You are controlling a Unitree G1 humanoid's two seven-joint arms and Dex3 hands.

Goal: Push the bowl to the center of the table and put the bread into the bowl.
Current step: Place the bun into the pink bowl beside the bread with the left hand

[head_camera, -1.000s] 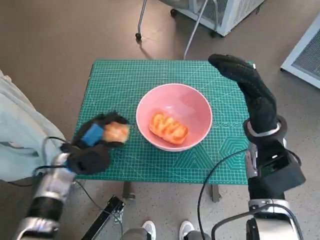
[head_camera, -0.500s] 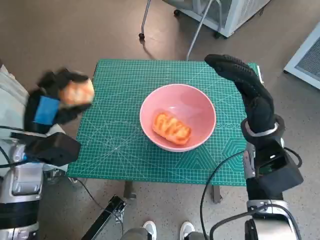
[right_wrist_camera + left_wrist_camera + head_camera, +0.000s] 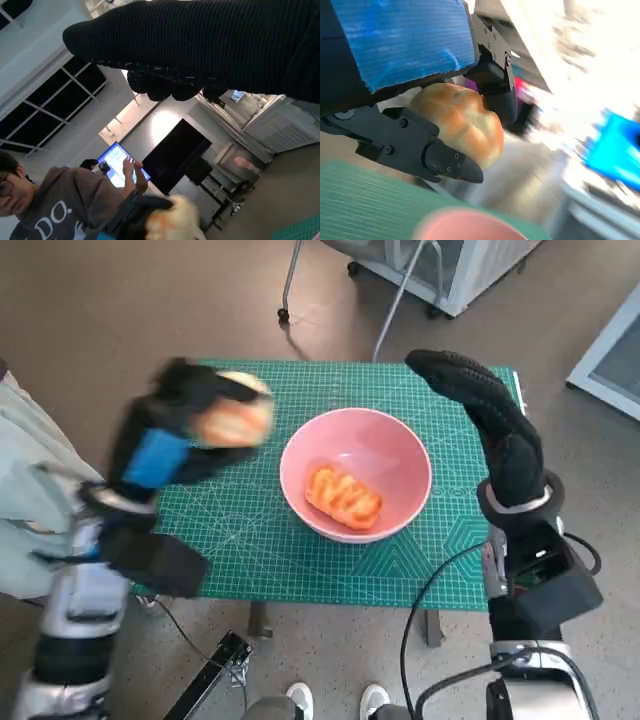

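Note:
A pink bowl sits near the middle of the green mat, with one orange-glazed bread lying inside it. My left hand is raised above the mat's left part, just left of the bowl, and grips a second, round golden bread. The left wrist view shows that bread pinched between the black fingers, with the bowl's blurred pink rim below. My right hand hovers over the mat's right side beside the bowl, fingers stretched out, holding nothing.
The green cutting mat covers the small table. Chair legs and white cabinets stand on the floor beyond the far edge. Pale cloth lies off the table's left. A person shows in the right wrist view.
My left hand has lifted the round bread off the mat's left front, swung out left, and now carries it right toward the bowl. The right hand has barely moved.

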